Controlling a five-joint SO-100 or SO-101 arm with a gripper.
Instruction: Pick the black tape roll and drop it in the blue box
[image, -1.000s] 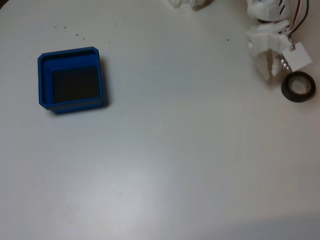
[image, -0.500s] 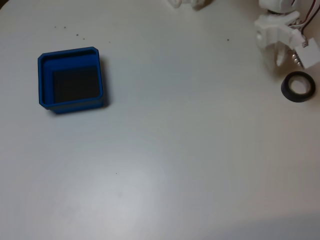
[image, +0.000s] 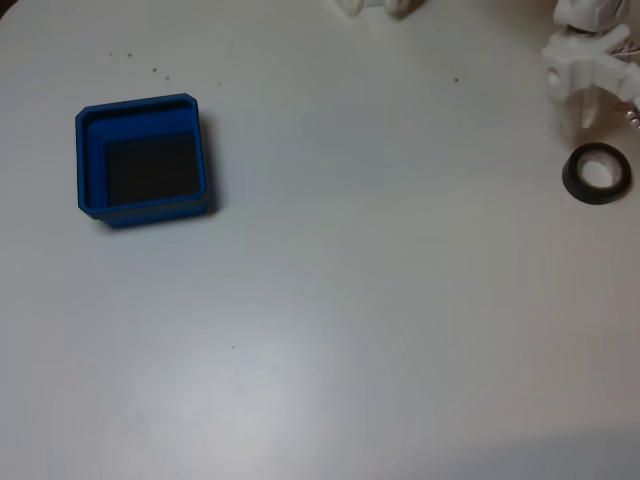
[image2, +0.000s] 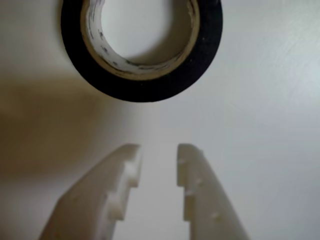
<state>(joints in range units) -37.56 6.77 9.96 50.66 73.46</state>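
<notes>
Black tape roll (image: 597, 174) lies flat on the white counter (image: 350, 300) near the fixed view's right edge, pale core up. In the wrist view the roll (image2: 145, 82) sits just beyond the tool (image2: 157, 165) tips, apart from them, slightly left of the gap. Tool released: white fingers (image2: 197, 185) parted by a narrow gap, nothing between. Faint dark marks on the core, unreadable. Blue box (image: 142, 160) stands well apart at fixed view's left, floor dark.
</notes>
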